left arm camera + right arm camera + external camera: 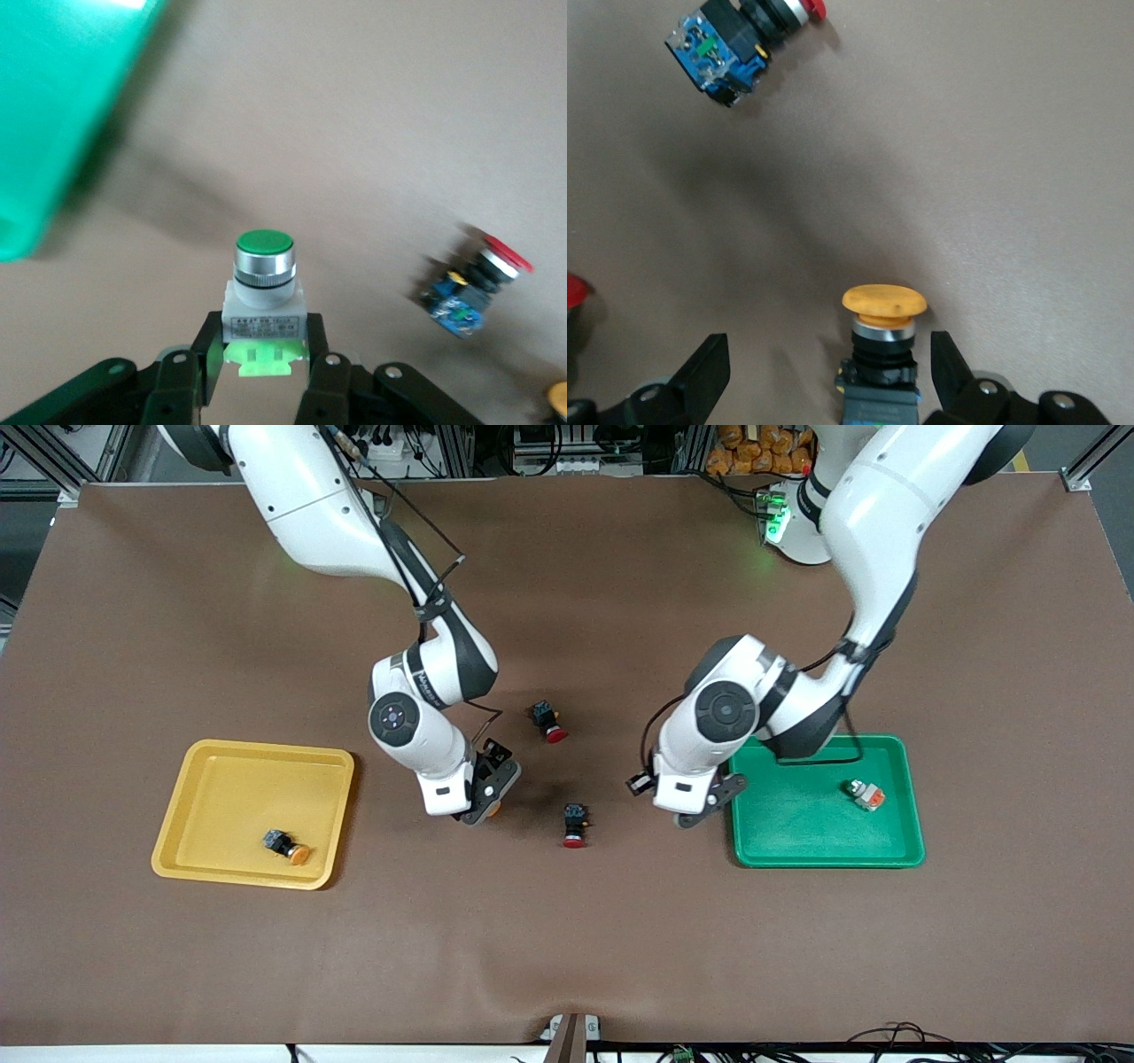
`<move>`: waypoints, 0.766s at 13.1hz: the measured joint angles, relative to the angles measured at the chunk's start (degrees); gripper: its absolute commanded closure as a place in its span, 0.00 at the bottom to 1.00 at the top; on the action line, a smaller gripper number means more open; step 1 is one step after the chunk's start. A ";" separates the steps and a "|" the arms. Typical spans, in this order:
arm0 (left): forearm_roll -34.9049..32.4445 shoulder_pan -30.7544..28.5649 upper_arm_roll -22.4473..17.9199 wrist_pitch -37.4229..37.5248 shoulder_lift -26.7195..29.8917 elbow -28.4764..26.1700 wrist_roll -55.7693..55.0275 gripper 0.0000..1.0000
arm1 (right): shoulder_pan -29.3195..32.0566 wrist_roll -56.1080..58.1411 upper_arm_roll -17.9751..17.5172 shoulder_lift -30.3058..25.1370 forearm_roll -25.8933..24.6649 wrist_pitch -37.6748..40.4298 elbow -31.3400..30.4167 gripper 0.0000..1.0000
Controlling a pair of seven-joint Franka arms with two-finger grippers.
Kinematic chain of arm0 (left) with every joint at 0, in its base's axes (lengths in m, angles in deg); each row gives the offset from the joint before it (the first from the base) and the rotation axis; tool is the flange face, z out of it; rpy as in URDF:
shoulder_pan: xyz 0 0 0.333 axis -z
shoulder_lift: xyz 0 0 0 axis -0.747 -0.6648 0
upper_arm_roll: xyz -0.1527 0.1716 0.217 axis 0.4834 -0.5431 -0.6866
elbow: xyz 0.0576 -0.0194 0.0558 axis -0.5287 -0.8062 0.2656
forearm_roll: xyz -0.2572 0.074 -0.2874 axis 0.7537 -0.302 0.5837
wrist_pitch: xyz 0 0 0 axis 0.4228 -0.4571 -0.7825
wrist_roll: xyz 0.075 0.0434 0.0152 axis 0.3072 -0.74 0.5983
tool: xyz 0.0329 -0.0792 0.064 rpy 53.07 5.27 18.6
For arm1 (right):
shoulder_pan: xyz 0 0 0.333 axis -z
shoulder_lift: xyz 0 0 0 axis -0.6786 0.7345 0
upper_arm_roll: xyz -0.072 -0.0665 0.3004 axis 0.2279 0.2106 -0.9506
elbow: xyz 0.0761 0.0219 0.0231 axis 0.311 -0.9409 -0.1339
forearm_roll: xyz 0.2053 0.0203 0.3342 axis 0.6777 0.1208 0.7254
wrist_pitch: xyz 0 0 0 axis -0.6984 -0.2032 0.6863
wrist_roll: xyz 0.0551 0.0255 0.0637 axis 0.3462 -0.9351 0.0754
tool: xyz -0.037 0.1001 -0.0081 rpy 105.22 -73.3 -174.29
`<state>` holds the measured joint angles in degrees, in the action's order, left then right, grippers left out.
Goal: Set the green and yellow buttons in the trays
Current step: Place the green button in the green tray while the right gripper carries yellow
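The whole table [567,921] is seen steeply from above by a high camera facing the arm bases at twelve o'clock. Each wrist view is taken close over the brown surface, looking down past its own gripper's fingers. The red-capped button [574,825] near the table's middle is shared by the front view and the left wrist view [474,282].

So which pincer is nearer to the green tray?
Left. The left pincer, shut on the green button, is beside the green tray; the right pincer is open around a yellow button, nearer the yellow tray.
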<state>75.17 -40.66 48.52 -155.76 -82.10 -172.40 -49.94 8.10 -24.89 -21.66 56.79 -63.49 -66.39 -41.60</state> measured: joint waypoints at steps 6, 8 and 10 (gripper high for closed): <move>-0.01 -13.87 -0.68 3.58 2.72 -5.85 17.11 1.00 | 0.67 3.79 1.03 -0.09 0.00 -5.85 -4.40 0.74; -0.01 -17.47 -0.72 3.53 2.17 -6.99 21.74 1.00 | 0.41 3.80 0.89 -0.15 0.00 -7.38 -5.73 1.00; -0.01 -19.72 -0.72 3.15 0.73 -7.67 25.54 1.00 | 0.40 3.80 0.98 -0.82 0.00 -8.09 -6.27 1.00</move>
<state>75.16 -60.38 47.81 -152.60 -81.37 -180.07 -24.41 8.50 -21.09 -20.68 55.96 -63.49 -74.48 -47.86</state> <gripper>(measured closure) 0.595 0.282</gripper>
